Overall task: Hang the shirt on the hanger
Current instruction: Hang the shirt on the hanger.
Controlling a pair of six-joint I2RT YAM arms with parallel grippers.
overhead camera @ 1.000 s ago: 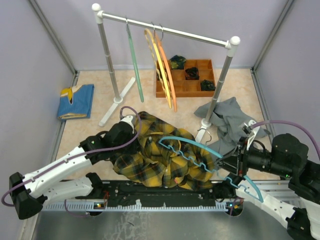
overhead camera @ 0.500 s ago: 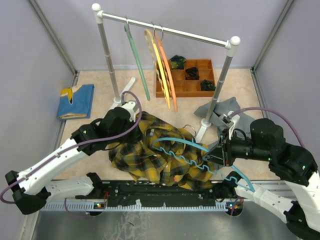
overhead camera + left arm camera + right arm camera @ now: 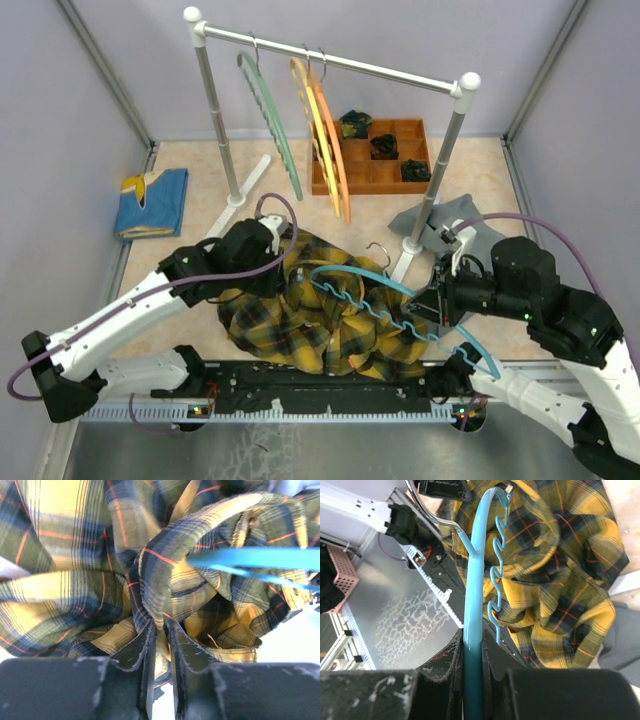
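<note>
Now the right gripper [image 3: 472, 647], clamped on the hanger [image 3: 474, 580], has carried it further over the shirt [image 3: 290, 320], which lies bunched in front of the rack [image 3: 330, 62]; threading looks underway, not done. Only the left wrist view shows the left gripper [image 3: 161, 630] pinching a plaid fold with the hanger's blue end poking into the cloth; overhead, that grip is hidden.
</note>
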